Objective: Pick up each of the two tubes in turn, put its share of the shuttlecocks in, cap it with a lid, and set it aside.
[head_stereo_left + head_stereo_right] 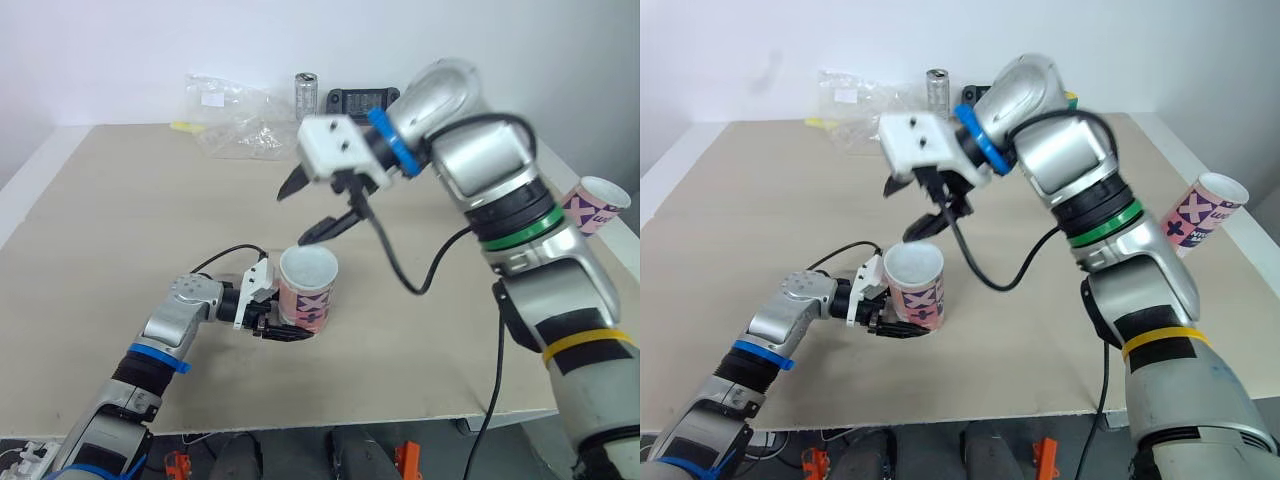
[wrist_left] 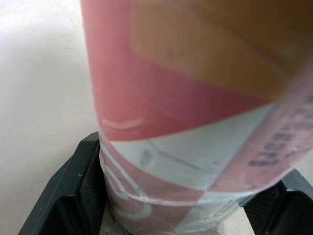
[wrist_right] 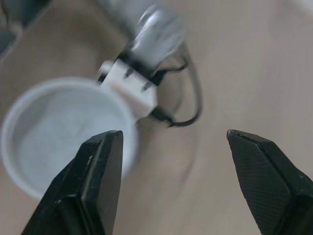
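On the table [image 1: 100, 230], your left gripper [image 1: 285, 332] clamps the tube [image 1: 305, 300] low; likely light, crushable card; right gripper [image 1: 292, 218] gapes above.

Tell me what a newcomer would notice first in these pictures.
The left gripper clamps a pink-and-white tube upright near the front middle of the table. The right gripper hangs open and empty just above and behind the tube's mouth. A second tube stands upright at the table's right edge.
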`<state>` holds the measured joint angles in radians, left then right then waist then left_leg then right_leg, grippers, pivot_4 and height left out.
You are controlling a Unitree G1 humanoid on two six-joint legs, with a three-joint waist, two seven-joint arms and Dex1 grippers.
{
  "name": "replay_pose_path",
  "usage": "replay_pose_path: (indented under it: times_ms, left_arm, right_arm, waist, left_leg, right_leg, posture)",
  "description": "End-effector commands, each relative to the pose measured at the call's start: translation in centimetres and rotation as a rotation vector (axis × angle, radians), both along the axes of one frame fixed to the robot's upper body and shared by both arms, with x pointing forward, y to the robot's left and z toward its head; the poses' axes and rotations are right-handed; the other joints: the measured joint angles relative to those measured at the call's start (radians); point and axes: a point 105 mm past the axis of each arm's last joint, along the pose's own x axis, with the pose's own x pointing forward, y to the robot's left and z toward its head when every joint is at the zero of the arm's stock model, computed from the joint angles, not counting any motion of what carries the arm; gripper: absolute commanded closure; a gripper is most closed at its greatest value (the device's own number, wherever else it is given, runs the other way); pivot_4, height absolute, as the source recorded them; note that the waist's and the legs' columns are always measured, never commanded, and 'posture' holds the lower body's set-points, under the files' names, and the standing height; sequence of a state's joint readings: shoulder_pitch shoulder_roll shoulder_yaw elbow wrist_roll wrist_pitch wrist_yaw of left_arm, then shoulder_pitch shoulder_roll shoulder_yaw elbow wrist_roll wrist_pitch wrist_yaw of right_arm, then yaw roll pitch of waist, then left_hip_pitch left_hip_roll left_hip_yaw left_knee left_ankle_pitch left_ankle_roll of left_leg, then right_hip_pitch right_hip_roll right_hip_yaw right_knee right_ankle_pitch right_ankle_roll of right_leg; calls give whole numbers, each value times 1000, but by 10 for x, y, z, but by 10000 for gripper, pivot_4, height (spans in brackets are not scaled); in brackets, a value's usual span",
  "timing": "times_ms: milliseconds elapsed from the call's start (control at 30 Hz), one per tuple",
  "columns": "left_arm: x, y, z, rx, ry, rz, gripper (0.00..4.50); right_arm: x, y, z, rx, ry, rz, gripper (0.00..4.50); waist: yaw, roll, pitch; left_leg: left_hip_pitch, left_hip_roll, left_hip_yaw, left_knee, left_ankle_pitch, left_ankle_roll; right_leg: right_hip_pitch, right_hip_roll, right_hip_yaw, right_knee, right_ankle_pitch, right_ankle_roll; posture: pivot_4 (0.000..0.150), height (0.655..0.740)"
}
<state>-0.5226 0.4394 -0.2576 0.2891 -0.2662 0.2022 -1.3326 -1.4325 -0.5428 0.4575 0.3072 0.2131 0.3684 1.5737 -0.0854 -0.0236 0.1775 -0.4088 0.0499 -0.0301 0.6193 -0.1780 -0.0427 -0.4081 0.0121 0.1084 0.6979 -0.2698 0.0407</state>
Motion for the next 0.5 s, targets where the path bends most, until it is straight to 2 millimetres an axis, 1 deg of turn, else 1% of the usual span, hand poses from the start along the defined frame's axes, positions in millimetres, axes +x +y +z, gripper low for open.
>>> replay_pose_path:
  times_ms: [33,100,133,167,200,233,267,333,400,500]
  left_arm:
    - [-2,14,-26,96,80,44,12869]
    - [-3,14,-26,98,80,42,12869]
    - [-2,14,-26,98,80,41,12869]
    - [-2,14,-25,99,80,41,12869]
    - [-2,15,-25,99,80,41,12869]
    - [-2,15,-25,100,80,40,12869]
    - [-2,15,-25,101,79,39,12869]
    - [-1,15,-24,101,78,38,12869]
    - [-1,15,-23,103,77,39,12869]
    - [-1,16,-23,105,75,41,12869]
  right_arm:
    - [-16,-9,15,47,45,50,16971]
    - [-21,-11,7,34,63,70,26061]
    - [-24,-12,3,28,72,83,32381]
    - [-27,-11,-1,20,80,90,34667]
    - [-28,-11,-6,12,85,95,39534]
    - [-30,-9,-13,-5,89,102,43018]
    - [-30,-7,-19,-22,90,101,44402]
    - [-29,-3,-34,-59,73,97,44402]
    - [-36,-3,-51,-121,84,129,44402]
    - [-34,-1,-83,-233,45,146,44402]
  waist:
    - [0,0,0]
    - [-2,0,0]
    - [-2,0,0]
    - [-2,0,0]
    - [-2,0,0]
    - [-2,0,0]
    - [-2,0,0]
    - [-1,0,0]
    - [-1,0,0]
    - [-1,0,0]
  left_leg:
    - [0,0,0,0,-1,0]
    - [0,0,0,0,-2,-1]
    - [1,0,0,0,-2,-1]
    - [1,0,0,-1,-2,-1]
    - [1,0,0,0,-2,-1]
    - [1,0,0,0,-2,-1]
    - [1,0,0,0,-2,-1]
    - [1,0,0,0,-2,-1]
    - [1,0,0,0,-2,-1]
    - [1,0,0,0,-2,-1]
  right_leg:
    - [0,0,0,0,-1,0]
    - [0,0,0,0,-2,0]
    - [0,0,0,0,-2,0]
    - [0,0,0,0,-2,0]
    - [0,0,0,0,-2,-1]
    - [0,0,0,0,-2,0]
    - [0,0,0,0,-2,0]
    - [0,0,0,0,-2,0]
    - [0,0,0,0,-2,0]
    - [0,0,0,0,-2,0]
  posture:
    - [1500,7236]
    - [1500,7236]
    - [1500,7236]
    - [1500,7236]
    - [1500,7236]
    - [1500,7236]
    - [1500,7236]
    - [1500,7236]
    - [1500,7236]
    - [1500,7236]
